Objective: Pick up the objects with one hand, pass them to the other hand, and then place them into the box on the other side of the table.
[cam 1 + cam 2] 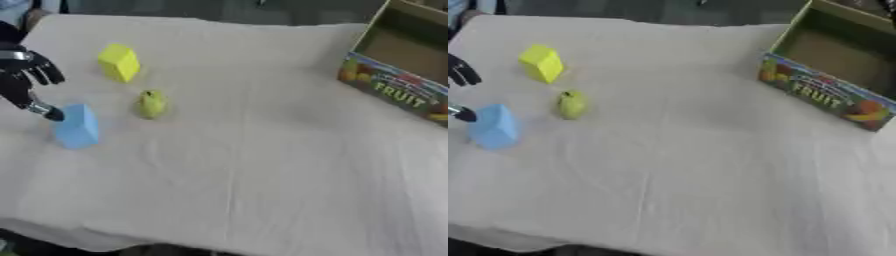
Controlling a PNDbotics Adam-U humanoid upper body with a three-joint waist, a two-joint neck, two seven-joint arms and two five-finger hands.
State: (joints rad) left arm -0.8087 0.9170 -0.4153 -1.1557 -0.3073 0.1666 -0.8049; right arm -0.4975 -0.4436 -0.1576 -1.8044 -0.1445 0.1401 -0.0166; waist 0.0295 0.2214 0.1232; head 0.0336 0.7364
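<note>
Blue block (77, 127) sits just below the left hand (24, 75), whose spread fingers hold nothing.

Only one readable text: the word "FRUIT" in pale capital letters, printed on the outer side wall of the open cardboard box (824, 97) at the table's far right. Colourful fruit pics surround the word on a blue and red band; no other lettering there can be made out. No text, nos. or labels visible on anything else in either view.
</note>
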